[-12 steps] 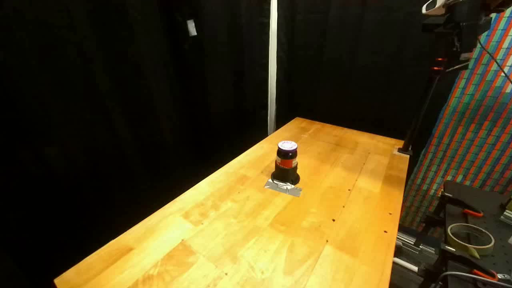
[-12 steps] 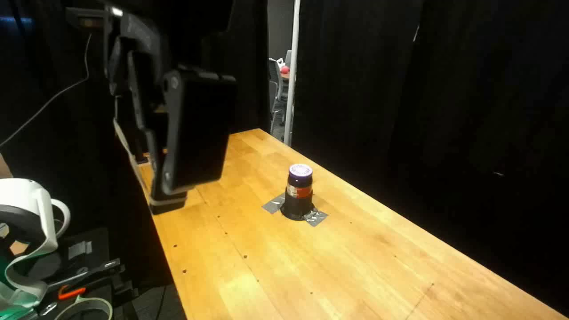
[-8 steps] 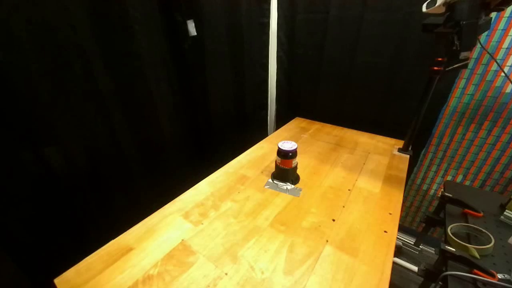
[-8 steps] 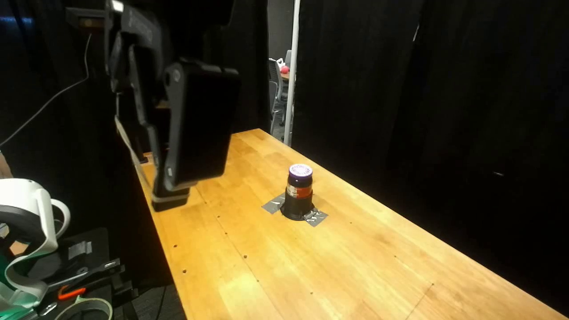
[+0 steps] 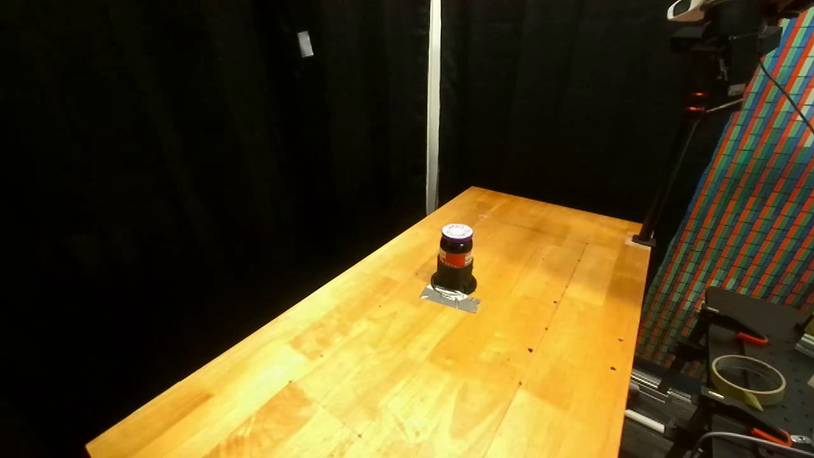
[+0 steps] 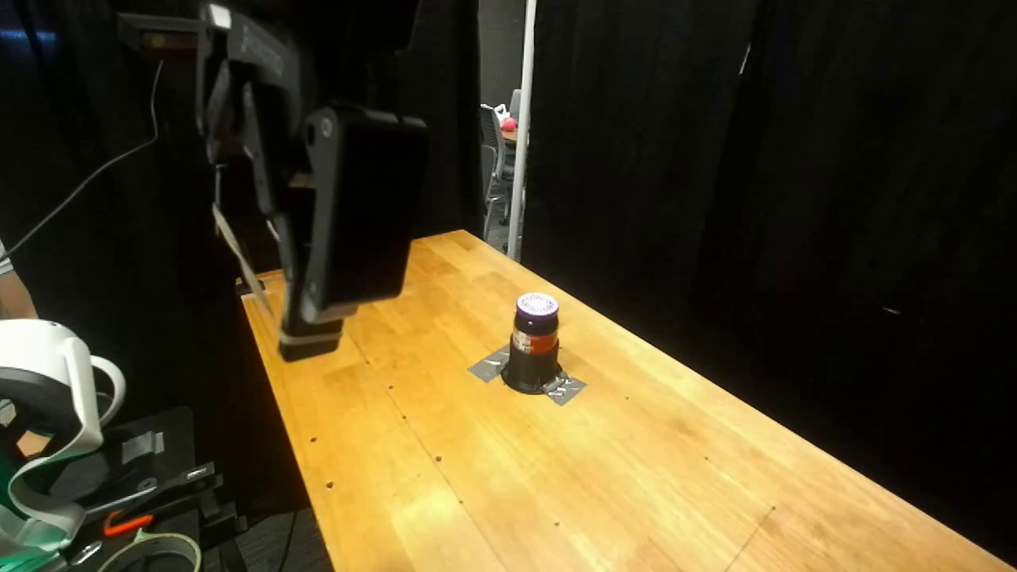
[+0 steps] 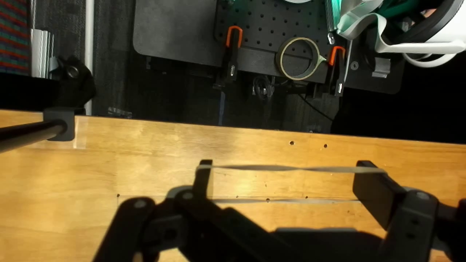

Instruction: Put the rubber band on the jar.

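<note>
wrist view, bottom: my spread-apart gripper (image 7: 285,182) stretches the rubber band (image 7: 276,167). looping the jar (image 5: 456,257), centre of both exterior views, remains.

A thin, flat, beige rubber band (image 7: 262,167) is stretched straight around the spread fingertips (image 7: 369,191) of the black gripper (image 7: 285,182), its two strands twisted partway along. In both exterior views, a dark cylindrical jar (image 6: 536,325) with a white-topped purple lid (image 6: 538,304) and an orange-red label (image 6: 540,343) stands upright in a black base (image 6: 531,372) on the wooden table (image 6: 604,477).
</note>
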